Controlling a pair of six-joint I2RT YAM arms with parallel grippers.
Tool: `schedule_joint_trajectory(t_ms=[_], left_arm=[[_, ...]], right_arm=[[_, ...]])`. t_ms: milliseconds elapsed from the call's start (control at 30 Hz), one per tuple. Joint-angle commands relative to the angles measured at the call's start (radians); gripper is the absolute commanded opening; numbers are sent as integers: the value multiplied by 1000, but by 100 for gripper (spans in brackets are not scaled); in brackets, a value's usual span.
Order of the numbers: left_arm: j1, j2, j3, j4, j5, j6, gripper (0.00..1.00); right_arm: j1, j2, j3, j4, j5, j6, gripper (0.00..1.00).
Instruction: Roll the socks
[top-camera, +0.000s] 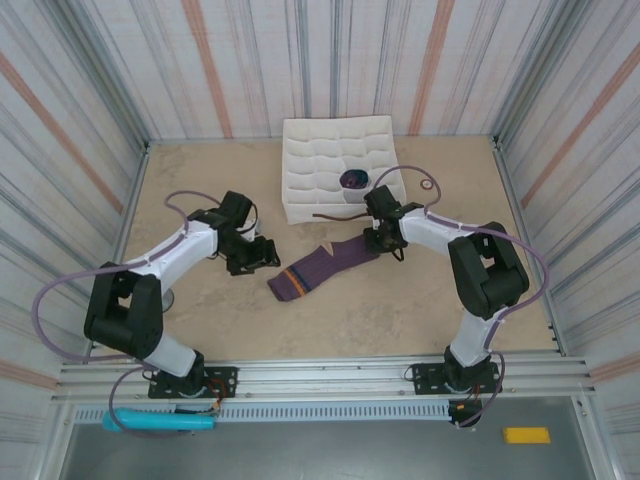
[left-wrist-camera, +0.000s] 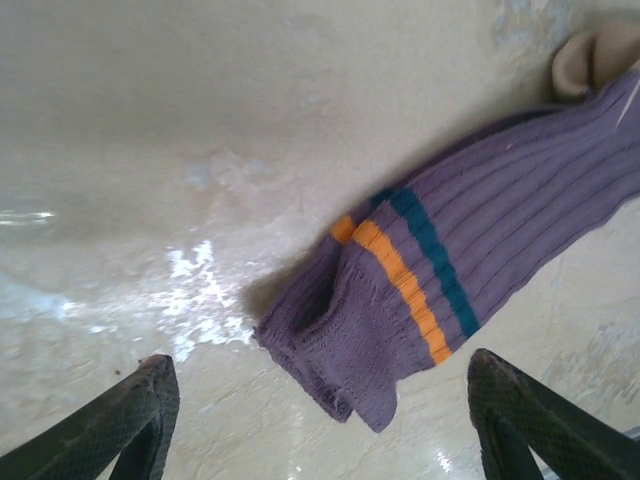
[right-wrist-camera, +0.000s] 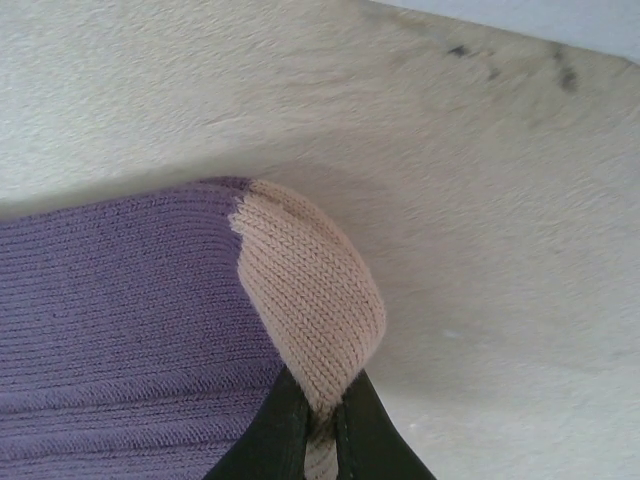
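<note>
Near the middle of the surface (top-camera: 200, 320), in the top view, you have the striped sock (top-camera: 325, 268) lying flat and stretched out, its banded cuff end pointing toward the left edge and its toe end toward the far right. Your left gripper (top-camera: 262, 252) sits just beside the cuff end, on the side of the left edge, and your right gripper (top-camera: 382, 243) is at the toe end. Against the far edge rests a white compartment tray (top-camera: 320, 160), and a small purple bundle (top-camera: 353, 180) lies in one of its near-right compartments; it is too small to make out further. From your left wrist camera, the two dark fingers (left-wrist-camera: 140, 410) stand wide apart and clear of the fabric, with the sock's cuff lying between them. An orange band and a teal band (left-wrist-camera: 410, 275) cross the purple rib knit, and the cuff edge is slightly folded. From your right wrist camera, the fingers (right-wrist-camera: 270, 440) are pressed together on the edge of the peach toe (right-wrist-camera: 310, 290), clamping the fabric between them, and the purple body runs off toward the left.
</note>
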Motion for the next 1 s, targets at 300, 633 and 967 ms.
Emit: schedule_joint_trajectory(t_ms=[300, 633, 967], left_arm=[[-10, -3, -57, -29, 36, -55, 61], [-13, 46, -121, 113, 131, -183, 60], [-21, 113, -127, 158, 70, -203, 51]], right_arm=[[-2, -50, 58, -66, -36, -6, 74], [171, -229, -50, -114, 10, 83, 82], [312, -395, -161, -104, 4, 226, 81]])
